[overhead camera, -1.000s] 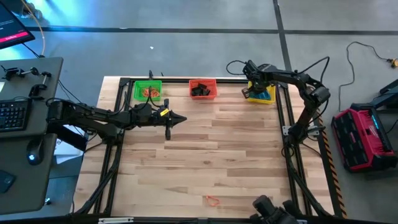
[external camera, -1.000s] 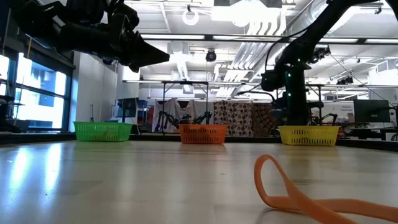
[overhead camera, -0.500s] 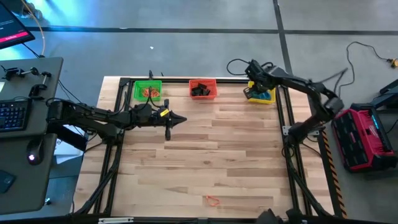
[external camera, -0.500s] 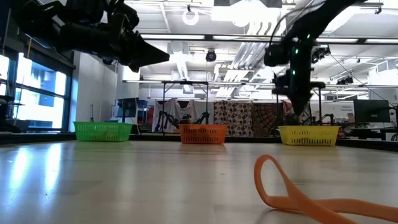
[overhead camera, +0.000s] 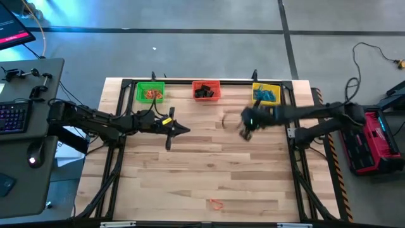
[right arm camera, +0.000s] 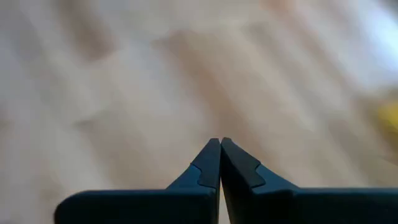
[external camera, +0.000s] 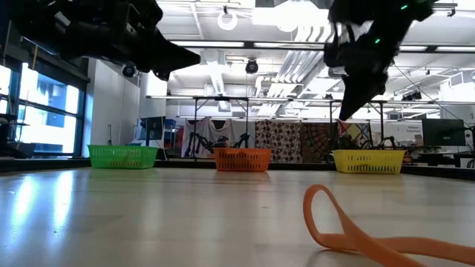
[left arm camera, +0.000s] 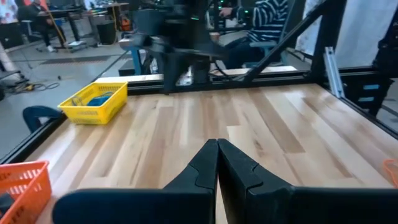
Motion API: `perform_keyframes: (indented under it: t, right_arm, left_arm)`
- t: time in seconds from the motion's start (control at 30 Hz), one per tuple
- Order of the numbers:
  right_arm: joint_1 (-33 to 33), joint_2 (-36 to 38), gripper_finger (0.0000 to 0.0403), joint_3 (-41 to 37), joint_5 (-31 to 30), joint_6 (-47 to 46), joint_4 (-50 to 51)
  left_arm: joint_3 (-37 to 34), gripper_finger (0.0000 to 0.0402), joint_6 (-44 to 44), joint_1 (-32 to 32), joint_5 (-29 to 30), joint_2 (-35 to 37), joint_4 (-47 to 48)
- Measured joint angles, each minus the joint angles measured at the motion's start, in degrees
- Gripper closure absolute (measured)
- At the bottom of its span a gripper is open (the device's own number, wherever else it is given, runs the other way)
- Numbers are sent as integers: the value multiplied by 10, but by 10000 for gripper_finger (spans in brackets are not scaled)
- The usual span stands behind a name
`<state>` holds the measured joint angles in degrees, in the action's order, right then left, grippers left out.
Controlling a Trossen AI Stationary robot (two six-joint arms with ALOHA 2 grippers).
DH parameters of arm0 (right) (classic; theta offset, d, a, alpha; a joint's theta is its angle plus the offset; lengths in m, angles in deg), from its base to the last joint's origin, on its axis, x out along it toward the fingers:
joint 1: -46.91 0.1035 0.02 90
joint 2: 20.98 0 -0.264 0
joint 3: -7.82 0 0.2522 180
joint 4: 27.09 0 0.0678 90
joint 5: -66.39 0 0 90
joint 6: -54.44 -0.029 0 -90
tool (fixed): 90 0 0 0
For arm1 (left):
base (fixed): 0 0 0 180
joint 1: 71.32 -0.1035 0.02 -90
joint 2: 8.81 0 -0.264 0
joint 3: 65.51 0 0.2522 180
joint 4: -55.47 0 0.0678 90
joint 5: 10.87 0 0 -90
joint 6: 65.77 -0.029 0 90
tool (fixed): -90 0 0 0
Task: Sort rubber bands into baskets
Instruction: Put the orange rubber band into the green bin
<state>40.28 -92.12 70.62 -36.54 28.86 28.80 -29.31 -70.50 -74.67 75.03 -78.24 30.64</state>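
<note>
In the last second my right end effector [overhead camera: 245, 135] swung away from the yellow basket [overhead camera: 266, 95] to the open bench [overhead camera: 209, 164], fingers pressed together and empty; I judged the blue bands already dropped and the arm bound for the next one. The left end effector [overhead camera: 169, 144], also pressed together, hung below the green basket [overhead camera: 150, 92]. The low view showed the remaining orange rubber band [external camera: 356, 230] large and near; from above it was a speck at the bench's front edge.

Grey floor [overhead camera: 190, 50], bright windows [external camera: 44, 111], ceiling lights [external camera: 297, 15]
</note>
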Motion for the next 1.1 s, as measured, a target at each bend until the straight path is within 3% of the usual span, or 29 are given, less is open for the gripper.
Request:
perform_keyframes:
  t: [0.23,0.4,0.83,1.1]
  right_arm:
    - [229,-18,403,-50,20,-83,-219]
    - [327,-73,396,-47,-13,-119,-333]
    - [450,-283,291,100,-10,-121,-363]
    - [478,-389,284,176,-6,-161,-361]
  left_arm:
    - [0,401,0,11,0,0,2]
    - [0,401,0,12,0,0,3]
    - [0,401,5,13,0,0,13]
    - [0,401,4,12,0,0,30]
